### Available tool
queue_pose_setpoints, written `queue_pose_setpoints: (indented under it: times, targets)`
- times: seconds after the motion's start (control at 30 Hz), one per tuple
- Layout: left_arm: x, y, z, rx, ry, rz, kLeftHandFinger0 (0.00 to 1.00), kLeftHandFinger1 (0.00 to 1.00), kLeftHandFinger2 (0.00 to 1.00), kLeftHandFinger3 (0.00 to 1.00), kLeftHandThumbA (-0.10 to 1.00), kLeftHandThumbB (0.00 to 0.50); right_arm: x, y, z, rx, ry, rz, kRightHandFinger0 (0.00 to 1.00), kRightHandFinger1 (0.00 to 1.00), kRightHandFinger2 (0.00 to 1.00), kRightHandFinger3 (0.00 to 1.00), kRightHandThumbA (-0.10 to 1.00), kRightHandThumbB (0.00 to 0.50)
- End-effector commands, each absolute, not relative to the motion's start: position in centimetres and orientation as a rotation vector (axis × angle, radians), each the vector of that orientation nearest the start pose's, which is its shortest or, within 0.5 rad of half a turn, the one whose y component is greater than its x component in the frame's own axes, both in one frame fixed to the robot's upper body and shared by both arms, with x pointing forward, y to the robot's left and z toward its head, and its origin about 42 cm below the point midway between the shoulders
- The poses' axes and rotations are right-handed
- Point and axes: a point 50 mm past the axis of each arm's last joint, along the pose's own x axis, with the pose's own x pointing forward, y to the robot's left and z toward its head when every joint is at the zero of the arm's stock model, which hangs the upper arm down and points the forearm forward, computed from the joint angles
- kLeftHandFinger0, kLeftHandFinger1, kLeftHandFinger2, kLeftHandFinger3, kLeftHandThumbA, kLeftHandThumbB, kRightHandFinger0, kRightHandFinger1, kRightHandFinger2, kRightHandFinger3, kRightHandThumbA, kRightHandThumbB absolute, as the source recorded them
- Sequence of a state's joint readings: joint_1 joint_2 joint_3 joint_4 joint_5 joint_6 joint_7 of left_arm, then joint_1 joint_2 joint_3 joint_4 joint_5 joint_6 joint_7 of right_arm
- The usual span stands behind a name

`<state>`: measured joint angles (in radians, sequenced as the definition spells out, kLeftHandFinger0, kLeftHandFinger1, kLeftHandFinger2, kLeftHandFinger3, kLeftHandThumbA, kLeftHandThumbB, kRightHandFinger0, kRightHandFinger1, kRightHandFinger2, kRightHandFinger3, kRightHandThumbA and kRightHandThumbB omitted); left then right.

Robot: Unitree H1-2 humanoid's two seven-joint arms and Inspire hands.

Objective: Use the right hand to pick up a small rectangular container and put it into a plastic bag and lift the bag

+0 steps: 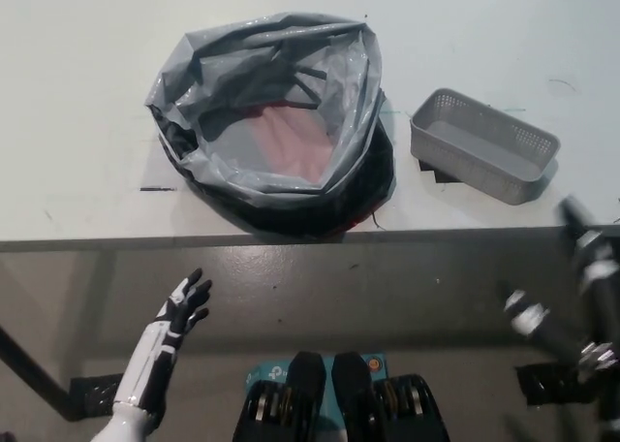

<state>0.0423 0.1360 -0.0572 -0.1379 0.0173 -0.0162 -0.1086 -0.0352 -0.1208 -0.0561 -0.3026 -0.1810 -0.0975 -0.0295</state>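
A small grey rectangular container (484, 143) with perforated walls lies on the white table (77, 83) at the right, set at a slant. To its left stands a grey plastic bag (281, 93), its mouth wide open and something pinkish showing through its bottom. My black right hand (572, 297) is blurred below the table's front edge at the far right. It is open, holds nothing, and is nearer to me than the container. The white left hand (179, 311) rests at the lower left below the table edge, open with its fingers spread.
The bag lines a dark round bin (300, 214) close to the table's front edge (97, 240). Short black tape marks (155, 188) lie on the table left of the bin and beside the container. Grey floor lies below the edge.
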Motion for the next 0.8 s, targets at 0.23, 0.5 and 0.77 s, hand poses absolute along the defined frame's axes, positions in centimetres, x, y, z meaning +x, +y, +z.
queue_pose_setpoints:
  times: [0.23,0.5,0.77]
  targets:
    - [26.9,23.0,13.3,0.201,-0.150,-0.207,1.00,1.00,1.00,1.00,1.00,0.302,38.4,-28.0,37.2,-0.848,-0.385,0.014,1.00,1.00,1.00,1.00,0.85,0.284]
    - [26.9,23.0,13.2,0.233,-0.168,-0.215,1.00,1.00,1.00,1.00,1.00,0.296,46.8,-26.0,42.1,-1.108,-0.171,0.179,1.00,1.00,1.00,1.00,0.96,0.476]
    - [26.9,22.8,13.2,0.266,-0.170,-0.233,1.00,1.00,1.00,1.00,1.00,0.289,51.9,-23.0,41.5,-1.273,0.056,0.295,1.00,1.00,1.00,1.00,1.00,0.500]
